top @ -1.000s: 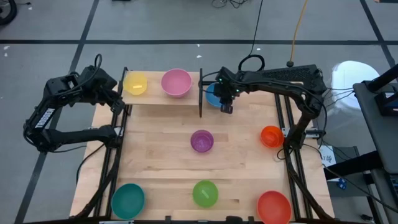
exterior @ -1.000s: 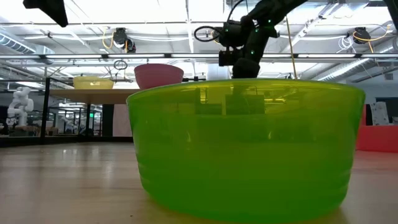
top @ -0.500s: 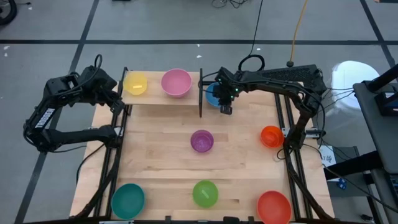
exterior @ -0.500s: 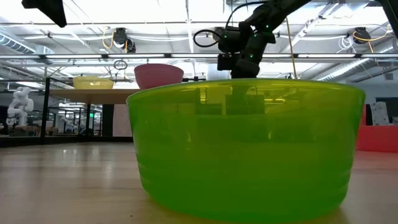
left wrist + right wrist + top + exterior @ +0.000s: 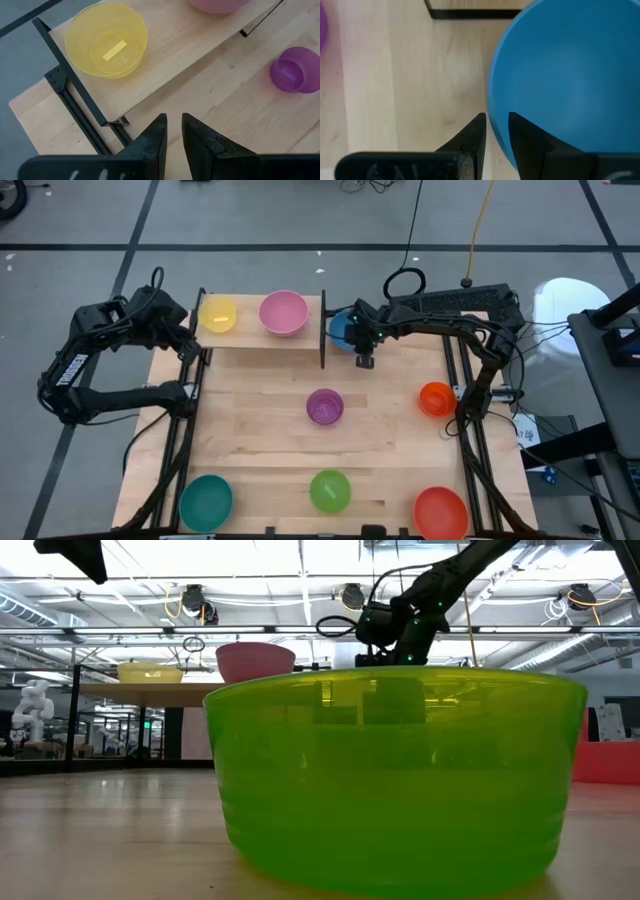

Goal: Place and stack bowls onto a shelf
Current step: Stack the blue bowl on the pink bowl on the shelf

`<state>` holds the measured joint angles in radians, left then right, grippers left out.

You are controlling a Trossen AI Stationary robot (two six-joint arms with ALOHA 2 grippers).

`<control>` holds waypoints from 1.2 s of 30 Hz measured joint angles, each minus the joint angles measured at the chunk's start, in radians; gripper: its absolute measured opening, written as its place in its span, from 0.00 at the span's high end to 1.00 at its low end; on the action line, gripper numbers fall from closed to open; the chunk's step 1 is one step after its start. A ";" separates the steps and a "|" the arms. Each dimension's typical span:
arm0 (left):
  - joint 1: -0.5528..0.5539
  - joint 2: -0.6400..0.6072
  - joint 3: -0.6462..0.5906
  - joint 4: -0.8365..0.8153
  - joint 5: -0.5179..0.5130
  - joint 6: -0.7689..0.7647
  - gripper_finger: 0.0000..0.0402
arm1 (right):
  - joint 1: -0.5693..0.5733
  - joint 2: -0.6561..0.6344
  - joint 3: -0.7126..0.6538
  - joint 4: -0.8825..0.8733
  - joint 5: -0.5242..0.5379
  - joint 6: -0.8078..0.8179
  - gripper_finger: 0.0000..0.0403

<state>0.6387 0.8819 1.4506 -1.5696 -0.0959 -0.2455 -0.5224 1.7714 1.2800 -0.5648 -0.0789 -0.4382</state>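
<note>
left arm: folded beside the table's left edge, waiting | left gripper [image 5: 171, 131]: fingers close together, nothing between them | right arm: stretched leftward across the table's far side | right gripper [image 5: 495, 129]: fingers slightly open, coming down around a thin blue rim

The table [image 5: 390, 430] carries purple [image 5: 324, 406], orange [image 5: 436, 398], teal [image 5: 206, 501], green [image 5: 330, 490] and red [image 5: 441, 512] bowls; the shelf [image 5: 262, 345] carries yellow [image 5: 217, 313] and pink [image 5: 283, 312].

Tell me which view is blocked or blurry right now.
Low view: the green bowl sits right against the lens and fills most of the frame, hiding the table behind it; bright ceiling lights glare above. Right wrist view: the blue bowl is very close and soft-edged, its rim between the right end effector fingers. High view: clear, evenly lit.
</note>
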 joint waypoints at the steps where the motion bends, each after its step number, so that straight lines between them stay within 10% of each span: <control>1: 0.000 0.000 0.000 0.000 0.000 0.000 0.84 | 0.000 0.000 0.000 0.008 0.000 0.004 0.81; 24: 0.000 0.000 0.000 0.001 0.000 -0.003 0.84 | -0.007 -0.007 -0.111 0.157 0.062 0.015 0.99; 36: 0.000 0.000 0.000 0.000 0.000 -0.003 0.84 | -0.048 -0.317 -0.084 0.143 0.137 0.007 1.00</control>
<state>0.6384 0.8820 1.4506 -1.5692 -0.0959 -0.2481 -0.5705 1.4546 1.1964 -0.4216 0.0578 -0.4307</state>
